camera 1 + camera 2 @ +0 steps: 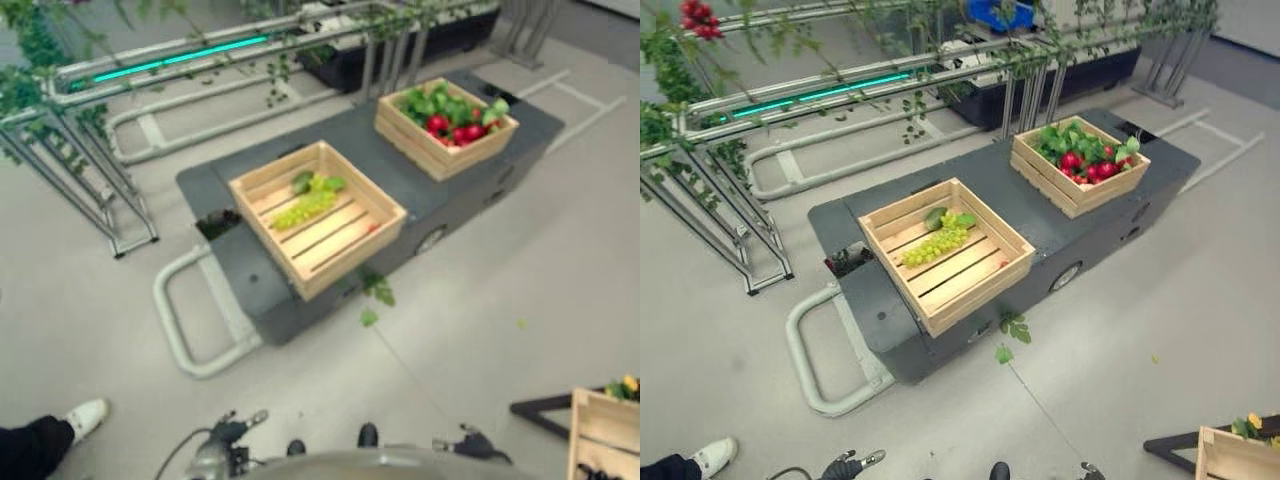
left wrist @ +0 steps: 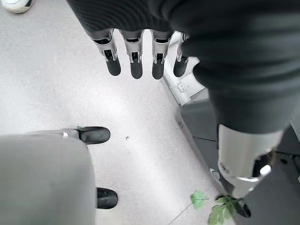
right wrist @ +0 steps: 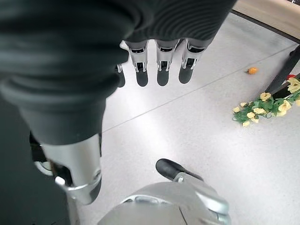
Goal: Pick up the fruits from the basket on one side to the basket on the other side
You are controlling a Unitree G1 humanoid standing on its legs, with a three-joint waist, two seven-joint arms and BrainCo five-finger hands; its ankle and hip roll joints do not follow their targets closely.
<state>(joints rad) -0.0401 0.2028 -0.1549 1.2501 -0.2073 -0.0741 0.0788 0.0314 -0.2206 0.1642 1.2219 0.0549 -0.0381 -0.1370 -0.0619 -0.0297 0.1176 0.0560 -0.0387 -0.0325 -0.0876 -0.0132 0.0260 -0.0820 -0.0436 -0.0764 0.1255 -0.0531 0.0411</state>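
While both ribbed robot hands point(image 2: 136, 61) point(image 3: 159, 65) hang spread, slatted wooden crate point(image 1: 985, 285) holds grapes point(image 1: 935, 243)

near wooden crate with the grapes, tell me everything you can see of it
The near crate is a shallow, square box of pale slatted wood, lying flat and skewed on the dark grey cart, one corner jutting past the cart's edge. Inside, a bunch of green grapes with a green leaf lies on the slats toward the far side. A dark green item and a small red one also lie in it.
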